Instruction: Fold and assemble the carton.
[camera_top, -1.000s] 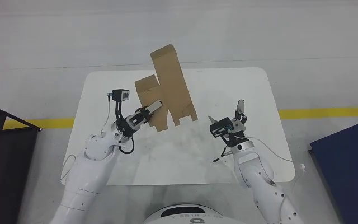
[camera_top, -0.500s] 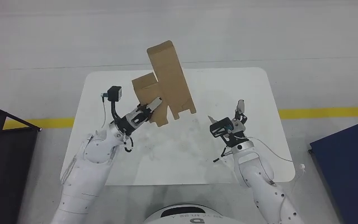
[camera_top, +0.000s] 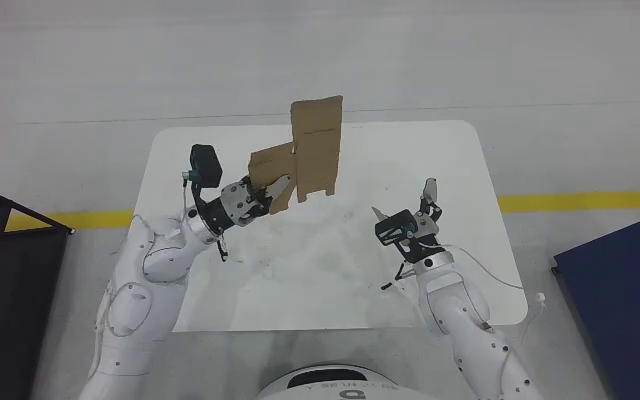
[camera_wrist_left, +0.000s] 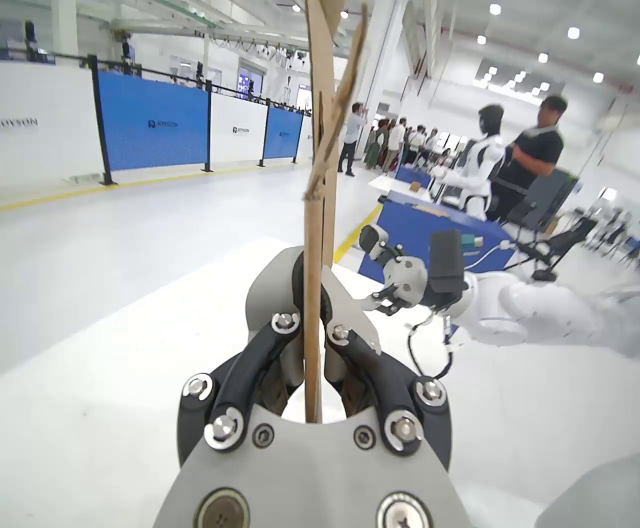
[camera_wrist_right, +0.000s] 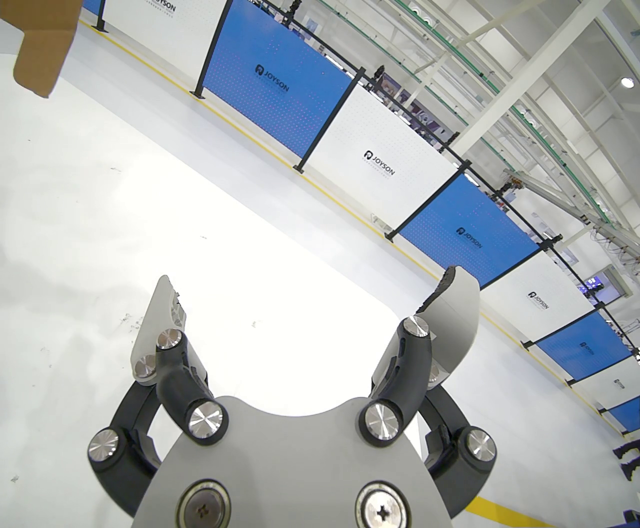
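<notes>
A flattened brown cardboard carton (camera_top: 310, 150) is held up off the white table (camera_top: 400, 160), standing nearly on edge over the table's back middle. My left gripper (camera_top: 275, 187) is shut on its lower flap; in the left wrist view the carton (camera_wrist_left: 320, 165) runs edge-on between the closed fingers (camera_wrist_left: 310, 280). My right gripper (camera_top: 405, 200) stands open over the right side of the table, apart from the carton, with nothing between its fingers (camera_wrist_right: 455, 305). A corner of the carton (camera_wrist_right: 40, 45) shows far off in the right wrist view.
The white table has rounded corners, with bare surface in front of and between the arms. A yellow floor line (camera_top: 570, 202) runs past both sides, and a dark blue object (camera_top: 610, 270) stands off the table's right edge.
My left arm has swung the carton around, turning it from a tilted, broad-face pose to a more upright, narrower one, shifted slightly right. The right arm has not moved.
</notes>
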